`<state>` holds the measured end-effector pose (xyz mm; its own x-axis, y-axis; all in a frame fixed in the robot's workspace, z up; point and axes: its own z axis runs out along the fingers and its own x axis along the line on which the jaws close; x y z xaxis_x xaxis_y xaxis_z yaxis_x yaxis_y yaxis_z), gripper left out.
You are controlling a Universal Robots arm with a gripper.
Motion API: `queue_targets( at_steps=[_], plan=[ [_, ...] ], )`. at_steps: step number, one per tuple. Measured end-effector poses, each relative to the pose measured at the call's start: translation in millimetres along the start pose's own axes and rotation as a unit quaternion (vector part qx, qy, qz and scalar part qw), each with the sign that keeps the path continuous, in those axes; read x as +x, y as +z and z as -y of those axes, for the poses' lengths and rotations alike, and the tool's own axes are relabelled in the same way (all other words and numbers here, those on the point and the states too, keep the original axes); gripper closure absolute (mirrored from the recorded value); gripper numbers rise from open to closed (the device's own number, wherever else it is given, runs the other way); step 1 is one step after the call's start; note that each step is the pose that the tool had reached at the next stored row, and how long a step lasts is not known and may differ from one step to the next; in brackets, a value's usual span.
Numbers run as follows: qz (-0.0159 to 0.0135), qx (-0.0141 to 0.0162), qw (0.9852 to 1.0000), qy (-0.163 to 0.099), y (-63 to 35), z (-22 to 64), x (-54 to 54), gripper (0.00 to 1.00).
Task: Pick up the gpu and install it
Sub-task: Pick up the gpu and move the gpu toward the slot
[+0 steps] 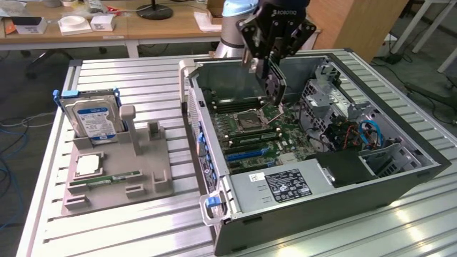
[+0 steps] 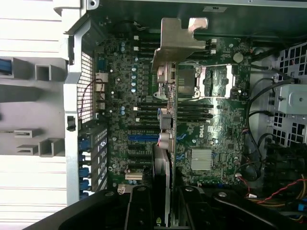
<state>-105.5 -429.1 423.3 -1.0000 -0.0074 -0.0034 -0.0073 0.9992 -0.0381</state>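
Now gripper [image 1: 268, 61] clamped on gpu [image 1: 277, 85] top edge, upright, clear above motherboard [image 2: 120, 120]

Gpu [image 1: 277, 85], thin dark card with silver bracket at one end, standing on edge, hanging above the motherboard [image 1: 251, 138]

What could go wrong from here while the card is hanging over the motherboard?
1. The gpu hangs from the gripper close to the CPU socket, and in the wrist view it runs crosswise to the blue expansion slot. Lowering it as it is could strike the socket or nearby parts.
2. The fingers pinch only the top edge of the card near its middle, so it might tilt or slip under insertion force.
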Motion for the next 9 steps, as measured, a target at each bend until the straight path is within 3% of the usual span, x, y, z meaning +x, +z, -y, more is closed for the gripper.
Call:
queue_targets(
  at_steps=[9],
  plan=[
    [0.0000, 0.0000, 1.0000, 0.000, 0.0, 0.0, -7.8, 0.73]
  ],
)
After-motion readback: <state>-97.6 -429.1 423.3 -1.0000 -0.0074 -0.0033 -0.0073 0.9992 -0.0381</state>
